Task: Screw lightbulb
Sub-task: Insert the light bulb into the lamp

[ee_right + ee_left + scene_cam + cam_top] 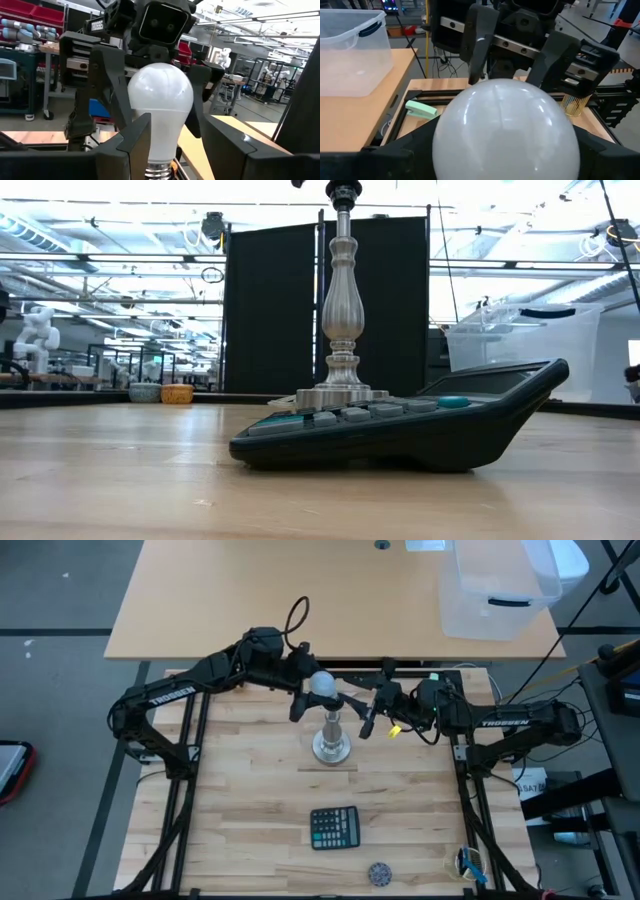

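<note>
The frosted white lightbulb (322, 684) is above the dark socket top (343, 192) of the silver stand (332, 745), which rests by its round base on the wooden table. My left gripper (316, 692) is shut on the bulb's globe (505, 130). My right gripper (360, 712) is open, level with the bulb's neck; its two fingers stand on either side of the neck and silvery screw base (159, 172). Whether they touch it I cannot tell. Whether the base is inside the socket is hidden. My left gripper pinches the bulb's round globe (160, 95) between its two fingers (114, 100), one on each side at the widest part. The fingers come from the table's far left, slanting down. The bulb is upright, base down, over the stand's top.
A dark calculator (334, 828) lies on the table nearer the front edge, with a small round grey object (379, 872) beyond it toward the front. A clear plastic bin (495, 585) stands on the far tabletop. A green clip (421, 109) lies at the back.
</note>
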